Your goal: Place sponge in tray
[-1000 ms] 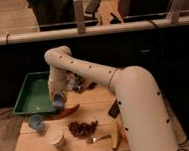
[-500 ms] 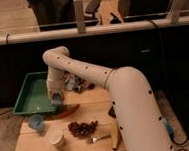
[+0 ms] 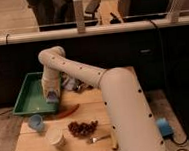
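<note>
The green tray (image 3: 27, 96) stands at the table's back left. My gripper (image 3: 52, 97) hangs from the white arm (image 3: 83, 73) over the tray's right part, just inside its right wall. It is shut on the sponge (image 3: 52, 99), a small muted blue pad at its tip, held over the tray floor. I cannot tell whether the sponge touches the floor.
A light blue cup (image 3: 36, 123) stands in front of the tray and a white cup (image 3: 56, 139) near the table's front. A long reddish thing (image 3: 68, 111), a dark grape cluster (image 3: 83, 127) and a utensil (image 3: 98, 138) lie mid-table. Small clutter (image 3: 74, 84) sits to the right of the gripper.
My gripper has moved left with the sponge, from the tray's right edge to over the tray's inside.
</note>
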Controlling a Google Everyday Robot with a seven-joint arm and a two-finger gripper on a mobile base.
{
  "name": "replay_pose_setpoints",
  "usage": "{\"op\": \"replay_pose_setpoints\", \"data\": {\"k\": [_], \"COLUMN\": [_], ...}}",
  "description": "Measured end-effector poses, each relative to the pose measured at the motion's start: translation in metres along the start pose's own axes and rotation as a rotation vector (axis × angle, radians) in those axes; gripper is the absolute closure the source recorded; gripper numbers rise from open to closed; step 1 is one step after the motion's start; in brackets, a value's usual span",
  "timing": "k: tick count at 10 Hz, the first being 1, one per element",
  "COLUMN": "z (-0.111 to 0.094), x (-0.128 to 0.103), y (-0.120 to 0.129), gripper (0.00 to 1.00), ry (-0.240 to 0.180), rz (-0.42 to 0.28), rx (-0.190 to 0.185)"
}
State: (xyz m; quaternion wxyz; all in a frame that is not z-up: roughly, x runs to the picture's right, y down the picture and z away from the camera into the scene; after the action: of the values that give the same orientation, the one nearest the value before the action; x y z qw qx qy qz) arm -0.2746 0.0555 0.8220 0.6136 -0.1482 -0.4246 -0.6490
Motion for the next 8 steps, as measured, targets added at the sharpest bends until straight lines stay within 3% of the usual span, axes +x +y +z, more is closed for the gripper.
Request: {"op": "replay_pose_setpoints", "data": {"k": [8], "z": [0.032], "x": [0.01], "y": [-0.03], "gripper": [0.99], "ry": [-0.052], "rz": [-0.095], "rx": [-0.016]}}
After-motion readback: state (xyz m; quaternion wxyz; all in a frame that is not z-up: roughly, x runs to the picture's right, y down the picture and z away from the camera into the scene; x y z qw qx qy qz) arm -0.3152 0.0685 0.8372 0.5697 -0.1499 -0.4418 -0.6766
